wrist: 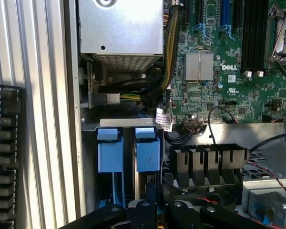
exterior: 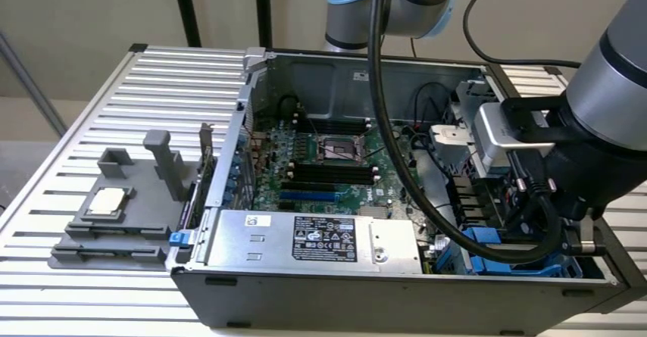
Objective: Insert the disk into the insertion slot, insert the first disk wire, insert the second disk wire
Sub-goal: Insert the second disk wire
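Your arm reaches in from the exterior view's right, its wrist bent down over the near right corner of the open computer case, above the insertion slot with its bright blue clips. In the wrist view the gripper hangs low over that slot, its black fingers drawn in close together; something dark sits between them just below the right blue clip, but you cannot tell whether it is a wire plug, or whether it is gripped at all. The disk appears to sit down in the slot, its blue frame showing as two upright tabs side by side; the left tab stands free. Room is tight: the case wall runs just beside the slot on one side, a row of black connectors crowds the other, and the silver power supply lies close ahead, with bundled cables between it and the motherboard. Outside the case, the grey multi-slot stand sits well apart on the slatted table.
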You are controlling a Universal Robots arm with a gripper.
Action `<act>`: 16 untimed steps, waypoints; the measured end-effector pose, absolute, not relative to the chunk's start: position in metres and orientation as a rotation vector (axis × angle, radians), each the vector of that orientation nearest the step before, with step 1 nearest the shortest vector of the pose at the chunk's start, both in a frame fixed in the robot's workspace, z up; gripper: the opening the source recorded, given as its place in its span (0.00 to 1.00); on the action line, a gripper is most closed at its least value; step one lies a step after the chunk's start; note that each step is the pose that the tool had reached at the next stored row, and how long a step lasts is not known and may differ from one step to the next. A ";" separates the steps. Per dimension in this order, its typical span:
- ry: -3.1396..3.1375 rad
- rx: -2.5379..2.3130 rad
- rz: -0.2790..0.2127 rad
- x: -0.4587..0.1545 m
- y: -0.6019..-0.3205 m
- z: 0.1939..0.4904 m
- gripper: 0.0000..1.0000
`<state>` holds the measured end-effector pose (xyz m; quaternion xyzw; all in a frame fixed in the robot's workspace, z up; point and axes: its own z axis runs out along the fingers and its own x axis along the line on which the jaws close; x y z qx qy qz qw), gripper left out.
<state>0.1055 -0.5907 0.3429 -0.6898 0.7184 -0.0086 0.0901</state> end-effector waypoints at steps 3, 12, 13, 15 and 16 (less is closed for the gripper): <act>2.137 -2.052 -0.028 0.106 -0.591 0.343 0.16; 2.139 -2.055 -0.034 0.106 -0.591 0.341 0.16; 2.139 -2.055 -0.034 0.106 -0.591 0.341 0.16; 2.139 -2.055 -0.035 0.106 -0.591 0.341 0.16; 2.139 -2.056 -0.035 0.106 -0.591 0.340 0.16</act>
